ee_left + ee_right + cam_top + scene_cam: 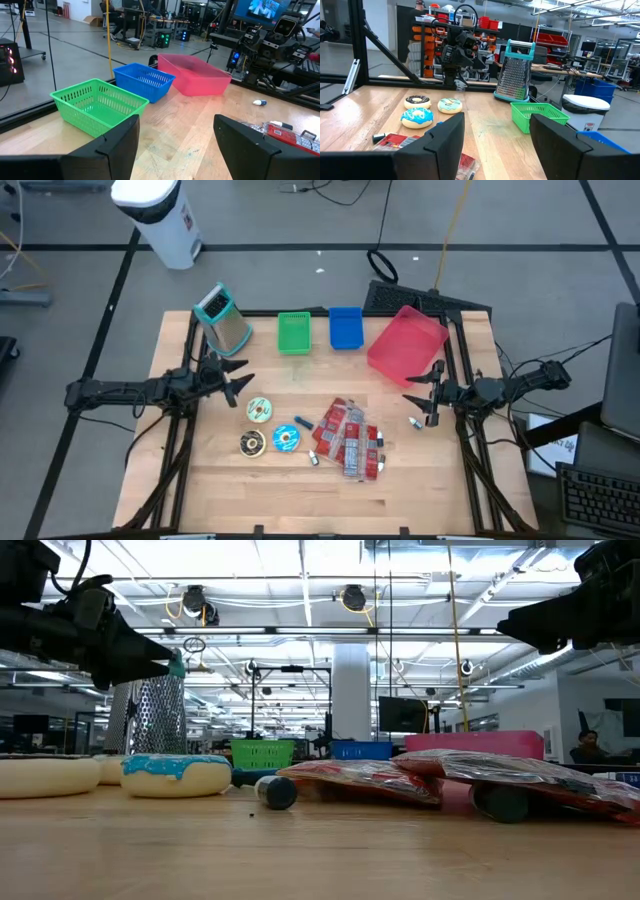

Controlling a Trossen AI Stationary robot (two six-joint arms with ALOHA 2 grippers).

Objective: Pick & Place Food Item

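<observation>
Three toy donuts lie flat on the wooden table left of centre: a pale one (pixel 259 409), a chocolate one (pixel 252 443) and a blue-iced one (pixel 285 438). Beside them is a heap of red snack packs (pixel 350 440). My left gripper (pixel 237 382) hovers open at the table's left edge, level, above and beside the donuts. Its wrist view looks between the fingers (pixel 175 135) at the baskets. My right gripper (pixel 420 398) hovers open at the right edge, facing the donuts (pixel 417 117) across the table (pixel 497 132). Neither gripper holds anything.
Along the far edge stand a metal grater (pixel 222 320), a green basket (pixel 294 332), a blue basket (pixel 345 327) and a pink bin (pixel 407 342). A small white piece (pixel 415 423) and dark markers (pixel 313 458) lie near the packs. Bare wood lies between the baskets and the donuts.
</observation>
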